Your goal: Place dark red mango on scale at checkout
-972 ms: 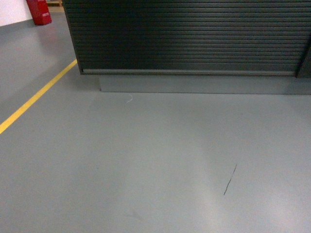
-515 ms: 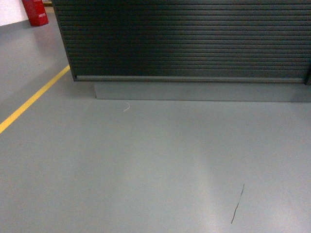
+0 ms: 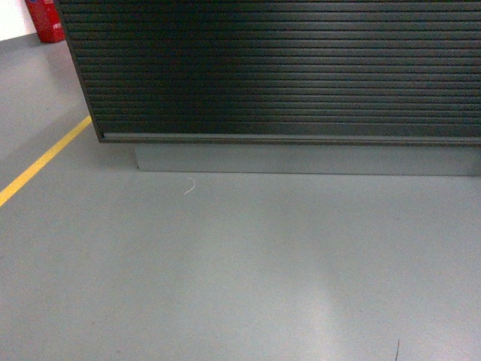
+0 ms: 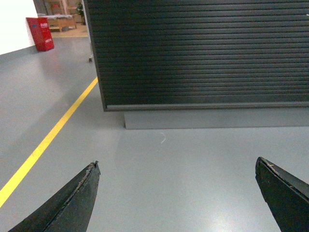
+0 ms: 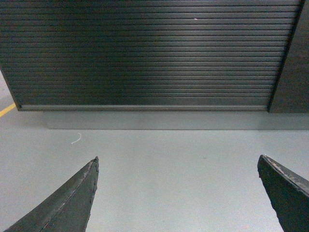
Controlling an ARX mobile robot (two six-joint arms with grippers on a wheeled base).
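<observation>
We face the checkout (image 3: 285, 71), its ribbed black front above grey floor. Our left gripper (image 4: 177, 166) and right gripper (image 5: 177, 162) hang wide apart before it; mango and scale unseen.

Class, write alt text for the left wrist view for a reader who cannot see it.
A black counter with a horizontally ribbed front stands ahead on a grey floor, seen between the open left gripper's two dark fingertips. A yellow floor line runs left, toward a red box.
</observation>
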